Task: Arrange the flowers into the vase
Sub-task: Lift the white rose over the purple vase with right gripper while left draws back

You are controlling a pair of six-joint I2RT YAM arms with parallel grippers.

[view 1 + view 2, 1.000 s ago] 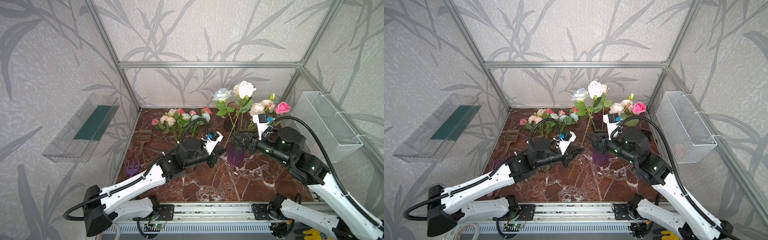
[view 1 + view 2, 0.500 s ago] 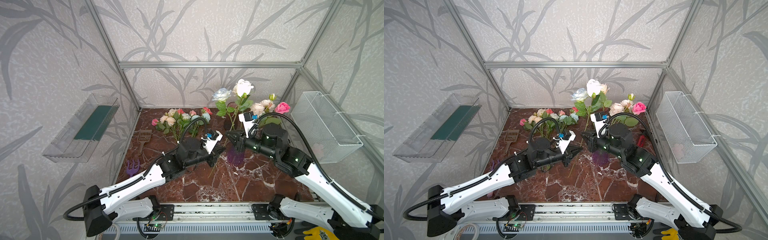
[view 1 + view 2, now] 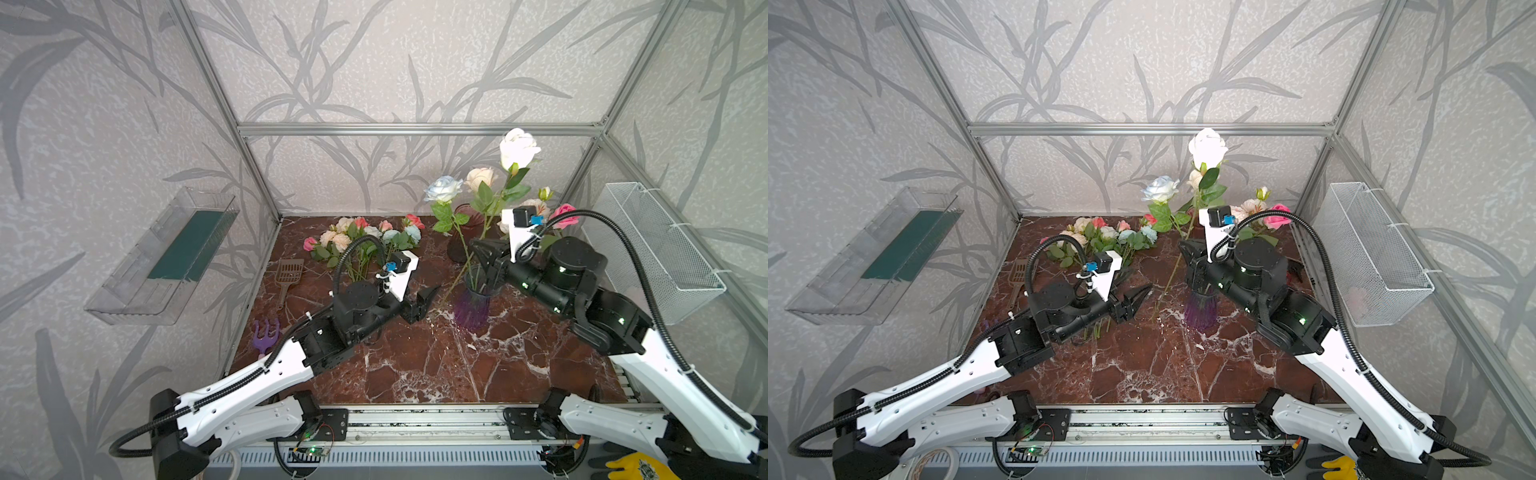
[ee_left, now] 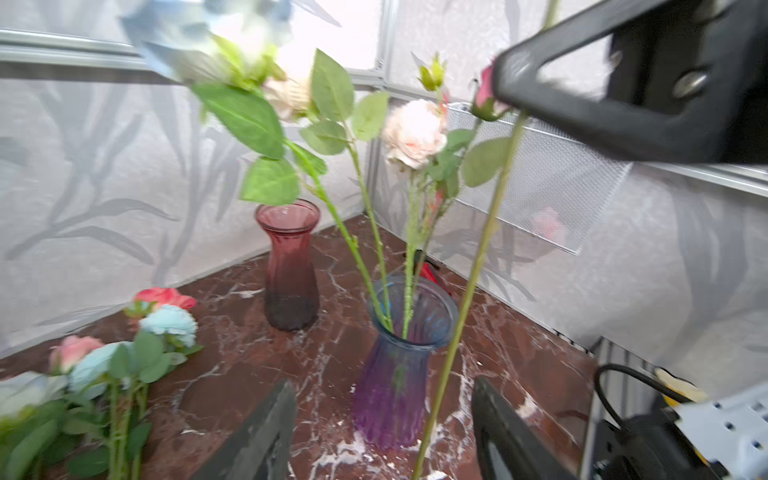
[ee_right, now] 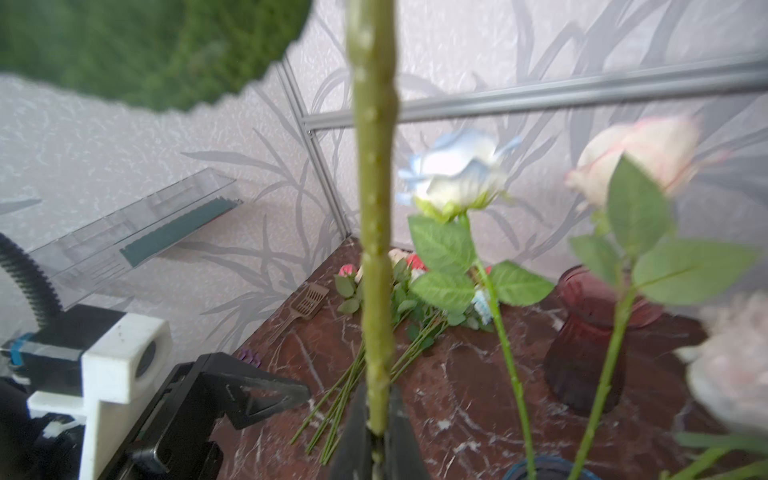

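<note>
The right gripper [image 5: 376, 415] is shut tight on the stem [image 5: 372, 249] of a white rose [image 3: 517, 147], with both fingers [image 5: 353, 440] pressed against the green stalk partway down. Above that pinch the stem climbs steeply to the head, the highest thing in both top views. Below it the stem slants toward the left gripper [image 3: 428, 297]. Its lower end is outside the purple vase [image 3: 471, 307], by the left gripper's open fingers. I cannot tell whether the tip touches the marble of the table [image 3: 415, 365].

The left gripper stands wide open and holds nothing. In the left wrist view the stem passes between its two fingers [image 4: 266, 432], clear of both.

The purple vase stands upright between the two grippers with several stems already in it. Among them are a pale blue rose [image 3: 442, 189] and a cream rose [image 3: 480, 178]. A pink rose [image 3: 563, 212] shows behind the right arm, its stem hidden there. A red vase [image 4: 291, 266] stands just behind the purple one, nearer the back wall.

The other flowers [image 3: 365, 241] lie in a pile at the back left of the table, heads toward the wall. A brown scoop [image 3: 286, 274] and a purple fork [image 3: 264, 334] lie near the left edge.

A clear tray [image 3: 166, 257] hangs on the left wall and a mesh basket [image 3: 656, 249] on the right. A yellow glove [image 3: 631, 467] at the front corner has a dark print too small to read.
</note>
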